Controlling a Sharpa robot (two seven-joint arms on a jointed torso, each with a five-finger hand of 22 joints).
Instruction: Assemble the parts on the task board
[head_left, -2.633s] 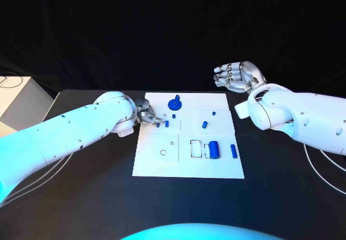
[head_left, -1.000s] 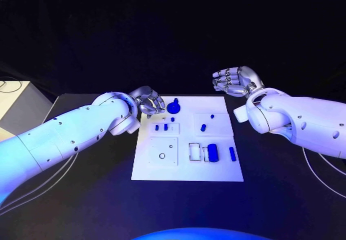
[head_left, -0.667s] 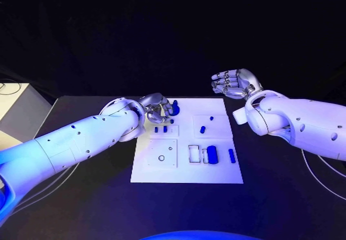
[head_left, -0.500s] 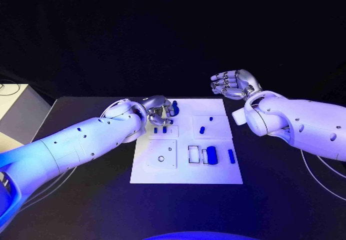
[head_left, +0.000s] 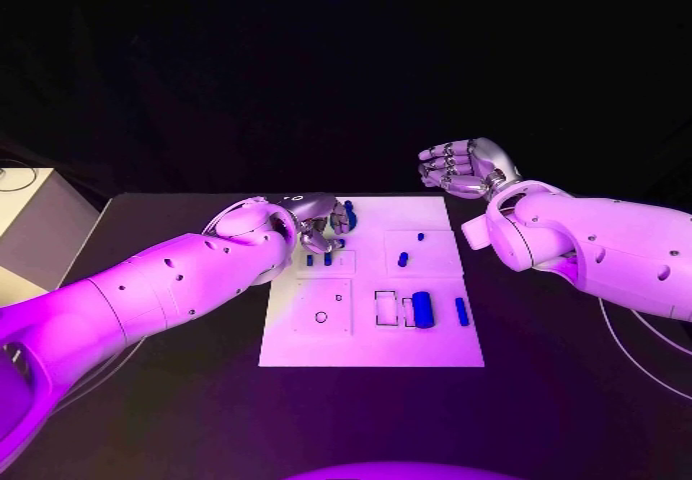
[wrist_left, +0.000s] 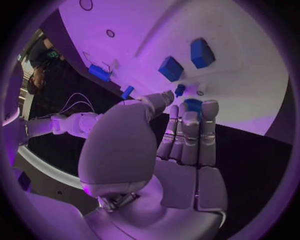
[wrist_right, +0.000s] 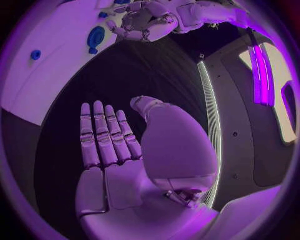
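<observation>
Parts for the assembly, small blue plastic pieces, lie scattered on the flat white rectangular task board (head_left: 372, 345), which you see in the middle of the matte black desk (head_left: 173, 400). A thick blue cylinder (head_left: 423, 309) lies beside a slim blue bar (head_left: 462, 311) on the board's right half, and two little blue pegs (head_left: 402, 259) sit in the square panel above them. A pair of short blue blocks (head_left: 317, 259) stands in the upper-left panel.

Your left robot hand (head_left: 317, 222) hangs over the board's far left corner, near a round blue knob (head_left: 348, 212). In the left wrist view its fingers (wrist_left: 189, 135) lie straight and side by side with a blue piece at their tips; you cannot tell whether they hold it.

Your right robot hand (head_left: 460, 167) is raised beyond the board's far right corner, part open with its fingers loosely bent, holding nothing.

Behind the desk the room is black; a pale box-shaped cabinet (head_left: 32, 225) stands off the desk's left side.
</observation>
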